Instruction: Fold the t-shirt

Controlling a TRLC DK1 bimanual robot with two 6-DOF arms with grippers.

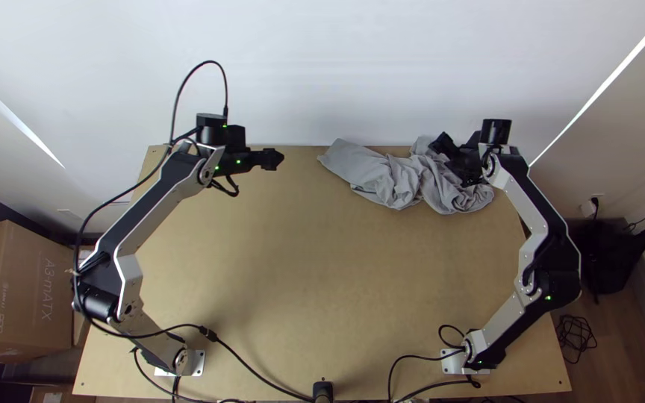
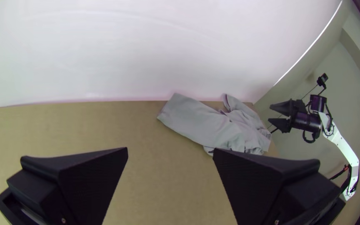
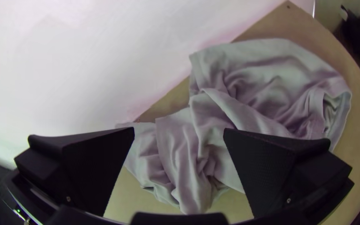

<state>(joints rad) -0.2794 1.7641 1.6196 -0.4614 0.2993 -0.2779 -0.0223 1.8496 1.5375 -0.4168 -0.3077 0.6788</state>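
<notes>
Bunched t-shirt (image 1: 382, 175) beneath right gripper (image 1: 454, 161), well apart from left gripper (image 1: 275, 159), both pairs of fingers spread.

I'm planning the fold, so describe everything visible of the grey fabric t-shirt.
The plain grey t-shirt, soft-looking fabric, lies bunched along the light wooden table's far edge, right of the middle. One end is flatter; the rest is rumpled in overlapping folds, with a hemmed opening gaping, whether neck or sleeve I can't tell. The open right gripper is above it, apparently not gripping.
</notes>
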